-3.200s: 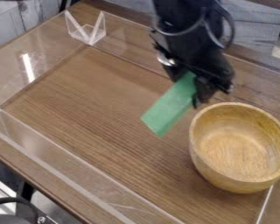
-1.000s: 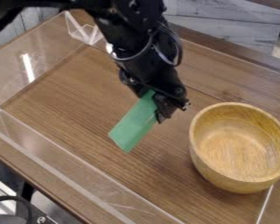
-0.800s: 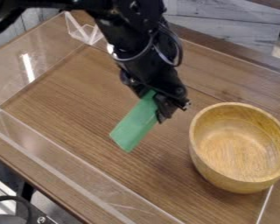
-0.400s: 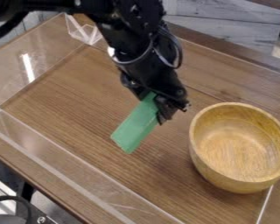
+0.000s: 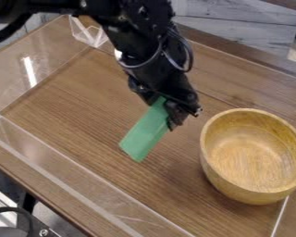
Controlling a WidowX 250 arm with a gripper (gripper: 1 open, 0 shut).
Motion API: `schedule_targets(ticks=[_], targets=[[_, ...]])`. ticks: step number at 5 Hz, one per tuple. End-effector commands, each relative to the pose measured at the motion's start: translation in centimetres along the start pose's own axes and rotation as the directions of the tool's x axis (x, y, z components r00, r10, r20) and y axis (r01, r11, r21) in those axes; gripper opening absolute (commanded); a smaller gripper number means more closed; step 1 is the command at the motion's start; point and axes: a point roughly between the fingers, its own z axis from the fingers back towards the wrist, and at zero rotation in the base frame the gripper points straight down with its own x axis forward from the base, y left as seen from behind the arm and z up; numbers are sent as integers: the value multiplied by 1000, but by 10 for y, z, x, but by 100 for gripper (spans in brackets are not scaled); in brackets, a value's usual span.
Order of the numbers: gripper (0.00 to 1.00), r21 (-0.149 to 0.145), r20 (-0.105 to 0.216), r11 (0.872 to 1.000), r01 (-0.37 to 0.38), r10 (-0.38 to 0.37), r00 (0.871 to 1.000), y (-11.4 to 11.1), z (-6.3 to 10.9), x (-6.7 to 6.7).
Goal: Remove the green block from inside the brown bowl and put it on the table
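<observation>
The table (image 5: pixel 95 130) spreads beneath everything, no lettering readable on it. The black pincer (image 5: pixel 165 104) is clamped on the green block (image 5: pixel 145 133), which tilts downward beside the brown bowl (image 5: pixel 253 155), outside its rim. Block and bowl carry no readable label.

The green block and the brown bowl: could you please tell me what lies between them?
In the camera view, only a bare strip of the table shows between the green block and the brown bowl.
</observation>
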Motion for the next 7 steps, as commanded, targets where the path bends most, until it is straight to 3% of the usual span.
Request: schedule_targets(ticks=[1, 7], targets=[[0, 7, 32, 1000, -6, 5, 999, 3, 4, 5], [0, -2, 5, 999, -37, 37, 999, 22, -33, 7]])
